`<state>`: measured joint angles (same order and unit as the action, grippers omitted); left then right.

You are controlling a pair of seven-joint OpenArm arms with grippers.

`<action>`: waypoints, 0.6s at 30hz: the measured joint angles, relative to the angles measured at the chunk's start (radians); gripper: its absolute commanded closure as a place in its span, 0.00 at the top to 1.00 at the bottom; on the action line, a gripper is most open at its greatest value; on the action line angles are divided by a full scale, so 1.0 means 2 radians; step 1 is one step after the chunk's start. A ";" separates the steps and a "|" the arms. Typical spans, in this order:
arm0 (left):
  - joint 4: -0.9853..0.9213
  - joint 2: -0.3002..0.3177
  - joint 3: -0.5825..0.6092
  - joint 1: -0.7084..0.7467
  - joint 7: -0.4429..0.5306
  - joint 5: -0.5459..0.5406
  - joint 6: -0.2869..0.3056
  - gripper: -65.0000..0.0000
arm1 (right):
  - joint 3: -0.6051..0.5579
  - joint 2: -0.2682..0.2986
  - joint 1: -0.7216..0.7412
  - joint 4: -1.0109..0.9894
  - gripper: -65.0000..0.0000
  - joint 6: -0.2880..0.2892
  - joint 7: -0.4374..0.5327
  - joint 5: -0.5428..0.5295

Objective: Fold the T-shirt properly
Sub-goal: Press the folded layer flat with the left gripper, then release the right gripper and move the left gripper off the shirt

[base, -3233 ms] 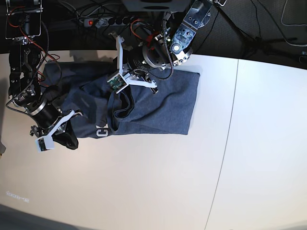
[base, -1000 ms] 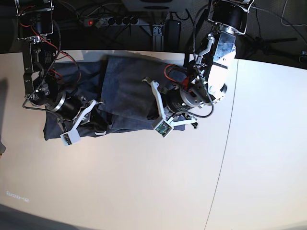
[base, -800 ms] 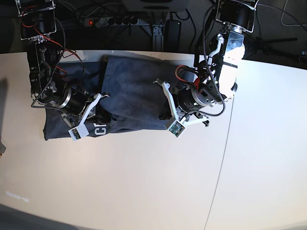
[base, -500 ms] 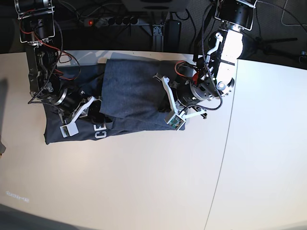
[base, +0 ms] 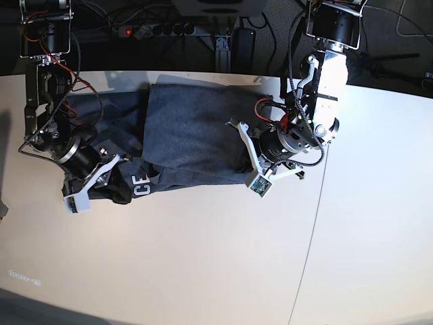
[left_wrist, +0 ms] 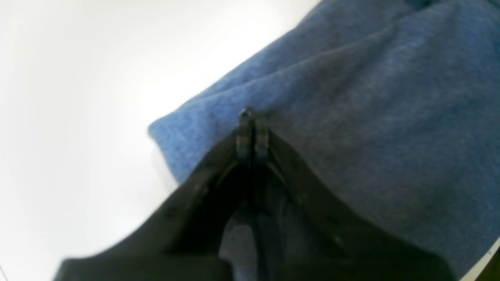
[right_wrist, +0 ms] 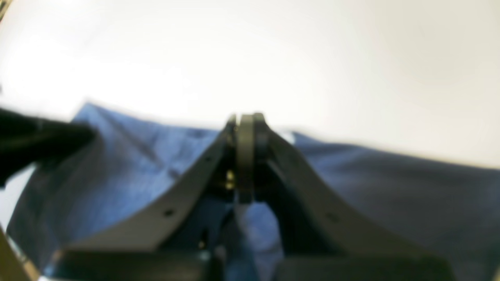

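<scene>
The blue-grey T-shirt (base: 189, 128) lies folded across the back of the white table, with white letters (base: 141, 186) showing on its front edge. My left gripper (base: 245, 164) is shut above the T-shirt near its front right corner. In the left wrist view the shut gripper (left_wrist: 252, 117) hovers over the cloth (left_wrist: 351, 97) beside its edge. My right gripper (base: 95, 188) is shut above the T-shirt's front left edge. In the right wrist view the shut gripper (right_wrist: 246, 119) hovers over the cloth (right_wrist: 136, 164) at its border with the table.
The white table (base: 203, 257) has a seam (base: 323, 176) running front to back on the right. A power strip (base: 152, 29) and cables lie behind the table's back edge. A dark tripod leg (base: 379, 61) stands at the back right.
Both grippers are shut above the cloth. The left gripper has shifted right and forward; the right gripper has moved only a little.
</scene>
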<state>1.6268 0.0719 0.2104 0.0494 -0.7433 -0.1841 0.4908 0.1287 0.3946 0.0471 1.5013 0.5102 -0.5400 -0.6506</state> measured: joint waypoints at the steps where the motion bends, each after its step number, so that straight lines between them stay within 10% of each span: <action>1: 0.000 0.000 -0.003 0.000 -0.001 0.000 0.000 0.00 | 0.018 0.000 0.000 0.000 0.00 0.000 -0.002 0.000; 11: 0.000 0.000 -0.017 0.000 -0.014 -0.021 0.000 0.00 | 0.158 0.096 -0.002 -0.042 0.00 0.000 -0.087 -0.018; 16: 0.000 0.000 -0.017 0.000 -0.014 -0.023 0.000 0.13 | 0.159 0.137 -0.001 -0.118 0.56 0.000 -0.112 -0.031; 18: 0.000 0.000 -0.017 0.000 -0.014 -0.028 0.001 0.19 | 0.159 0.138 -0.001 -0.157 0.60 0.000 -0.118 -0.054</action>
<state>1.6268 0.0719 0.1764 0.0498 -0.7708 -0.2398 0.4919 0.4473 0.6708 0.0444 1.1877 0.5098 -0.7761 -0.7586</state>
